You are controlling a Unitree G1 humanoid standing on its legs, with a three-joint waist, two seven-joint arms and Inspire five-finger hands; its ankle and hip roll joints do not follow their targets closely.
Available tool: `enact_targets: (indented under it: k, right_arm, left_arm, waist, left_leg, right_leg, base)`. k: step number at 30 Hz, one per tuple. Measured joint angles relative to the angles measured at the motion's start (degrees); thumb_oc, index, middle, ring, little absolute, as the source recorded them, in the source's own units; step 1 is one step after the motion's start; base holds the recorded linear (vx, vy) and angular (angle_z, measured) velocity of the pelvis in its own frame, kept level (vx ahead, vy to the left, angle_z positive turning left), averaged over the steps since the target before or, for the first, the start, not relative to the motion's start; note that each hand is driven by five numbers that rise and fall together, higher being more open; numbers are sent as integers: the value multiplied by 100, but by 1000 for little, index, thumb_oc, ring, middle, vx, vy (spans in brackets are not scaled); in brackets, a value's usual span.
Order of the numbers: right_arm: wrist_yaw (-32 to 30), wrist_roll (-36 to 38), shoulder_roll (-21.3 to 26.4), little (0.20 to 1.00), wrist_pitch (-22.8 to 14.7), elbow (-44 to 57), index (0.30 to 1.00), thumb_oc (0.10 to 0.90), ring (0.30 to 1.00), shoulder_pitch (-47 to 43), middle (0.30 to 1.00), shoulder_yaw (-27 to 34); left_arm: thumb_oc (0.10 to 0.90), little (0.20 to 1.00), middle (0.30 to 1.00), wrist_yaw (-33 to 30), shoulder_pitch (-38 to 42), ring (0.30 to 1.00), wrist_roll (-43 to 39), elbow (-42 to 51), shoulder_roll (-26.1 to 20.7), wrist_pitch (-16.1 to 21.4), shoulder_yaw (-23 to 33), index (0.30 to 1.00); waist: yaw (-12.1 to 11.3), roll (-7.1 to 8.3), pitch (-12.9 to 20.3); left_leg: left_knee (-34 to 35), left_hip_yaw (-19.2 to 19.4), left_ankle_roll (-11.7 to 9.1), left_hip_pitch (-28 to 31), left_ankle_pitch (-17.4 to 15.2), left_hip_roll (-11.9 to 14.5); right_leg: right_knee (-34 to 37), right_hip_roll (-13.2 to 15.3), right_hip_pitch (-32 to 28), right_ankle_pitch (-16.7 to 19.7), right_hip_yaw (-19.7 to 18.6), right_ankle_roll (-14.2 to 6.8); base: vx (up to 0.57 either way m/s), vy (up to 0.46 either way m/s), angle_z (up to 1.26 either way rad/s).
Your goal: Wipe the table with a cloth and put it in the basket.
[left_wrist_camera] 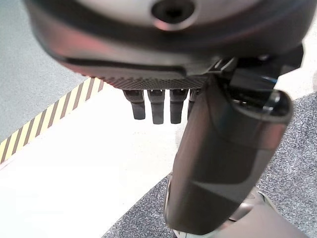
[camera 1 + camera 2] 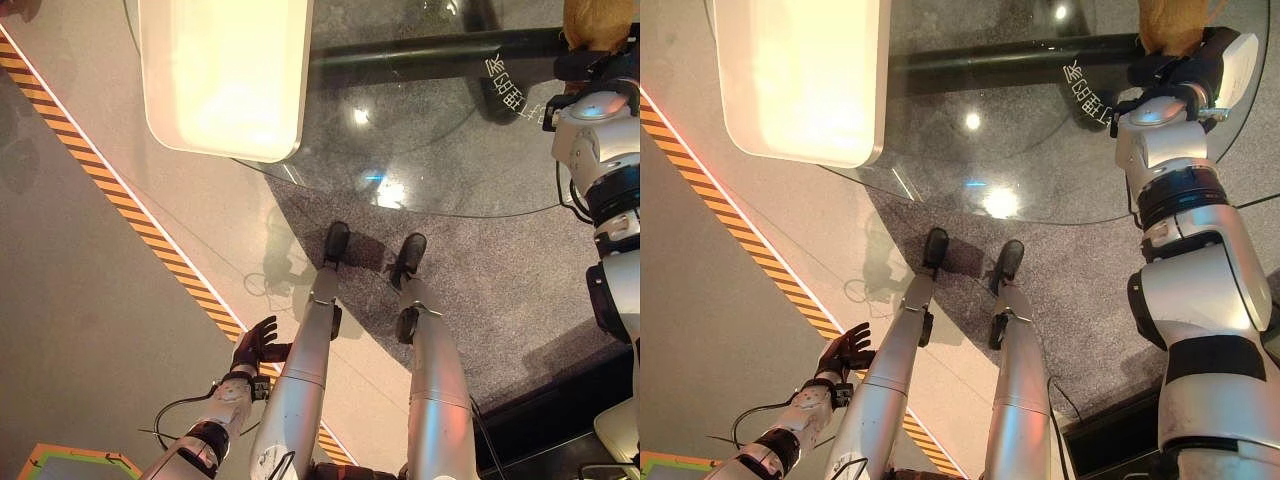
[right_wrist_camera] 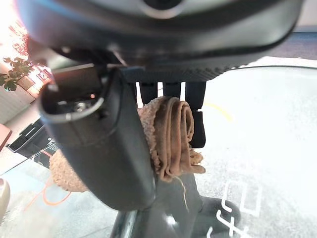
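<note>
While my right hand (image 2: 1180, 75) reaches over the glass table (image 2: 1040, 160) near its far right edge, it grips the brown cloth (image 2: 1170, 25). My right wrist view shows fingers (image 3: 195, 114) and thumb pinching the bunched cloth. My left hand (image 2: 255, 343) hangs low over the floor, fingers relaxed.

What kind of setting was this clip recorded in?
Probably an indoor demo or lab space: a round glass table on grey carpet, yellow-black hazard tape on the floor. The right robot hand holds a brown cloth.

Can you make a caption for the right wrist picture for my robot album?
The right robot hand grips a bunched brown cloth above the glass table.
</note>
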State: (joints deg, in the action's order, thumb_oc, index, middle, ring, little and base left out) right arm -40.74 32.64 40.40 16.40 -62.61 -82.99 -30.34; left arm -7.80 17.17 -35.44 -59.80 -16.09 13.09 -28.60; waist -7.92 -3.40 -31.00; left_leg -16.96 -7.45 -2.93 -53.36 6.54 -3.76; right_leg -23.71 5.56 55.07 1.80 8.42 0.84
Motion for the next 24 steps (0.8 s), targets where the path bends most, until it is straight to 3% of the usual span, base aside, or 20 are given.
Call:
enact_targets:
  k: [15,24]
  right_arm:
    - [-235,-796,-35,200,-47,41,300,100,300,18,300,-162]
    - [-198,-1041,-50,200,-39,63,300,100,300,-104,300,-645]
  left_arm:
    - [800,900,900,60,0,900,-182,6,-3,12,6,900]
    - [800,900,900,226,-7,900,-205,4,-9,13,78,900]
  waist:
    - [-97,-17,2]
    - [-123,-17,3]
  left_leg:
    - [1,-97,19,-107,15,-57]
    - [-11,-306,20,-229,-24,-59]
  right_leg:
    - [106,55,-10,-5,104,-47]
    - [219,64,-67,4,375,-55]
  base:
    - [26,83,3]
    - [15,57,7]
